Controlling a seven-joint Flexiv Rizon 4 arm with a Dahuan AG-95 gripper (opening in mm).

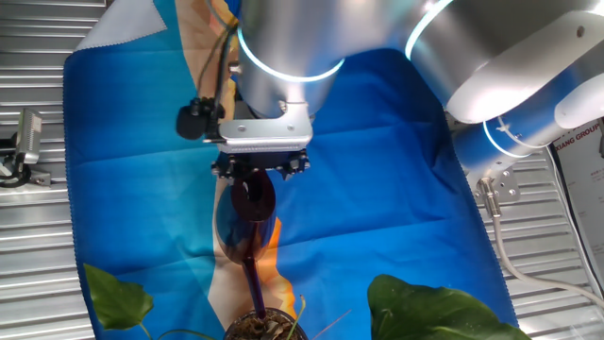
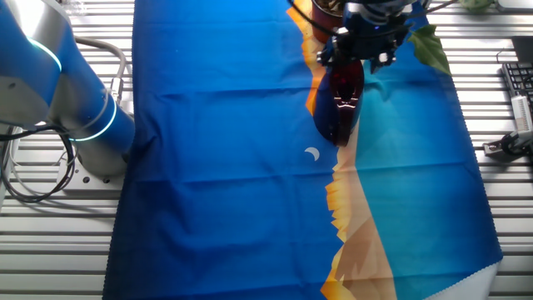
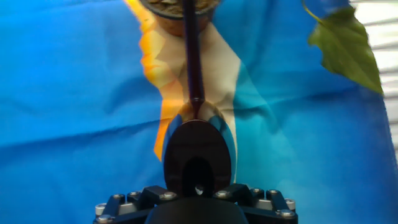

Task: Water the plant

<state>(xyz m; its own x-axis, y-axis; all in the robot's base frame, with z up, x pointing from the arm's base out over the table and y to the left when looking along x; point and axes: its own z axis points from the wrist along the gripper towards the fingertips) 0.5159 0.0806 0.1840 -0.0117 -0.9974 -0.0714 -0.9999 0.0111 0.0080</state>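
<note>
In the one fixed view, a broad green leaf (image 1: 118,297) sits at about 8 o'clock, the small round dark pot of the plant (image 1: 264,327) with its brown soil and dry stalks sits at 6 o'clock, and more big green leaves (image 1: 439,310) fill 5 o'clock. The black two-finger gripper (image 1: 260,170) hangs just above the middle, clamped on the dark red long-spouted watering vessel (image 1: 251,222), and the thin spout points down to the pot. All of it is over a blue cloth with an orange and tan stripe (image 1: 377,170) on a ribbed silver metal table (image 1: 38,274).
</note>
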